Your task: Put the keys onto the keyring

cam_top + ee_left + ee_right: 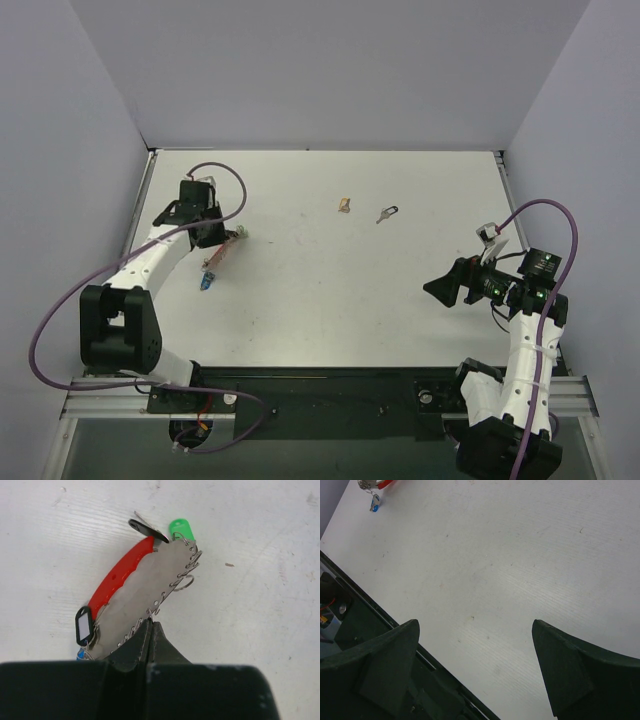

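The right hand [475,625] hangs wide open above the white counter [320,310], the left hand [151,632] pinches the flat silver ring plate with a red grip [145,595], and the tiny silver key [387,213] lies well apart, so fetching it seems next.

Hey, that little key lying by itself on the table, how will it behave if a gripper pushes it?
The key lies flat on the smooth table, so a nudge would probably slide it, not roll it. It looks like thin metal, likely stiff and light. It is tiny beside the open right gripper, so pinching it cleanly may be tricky.
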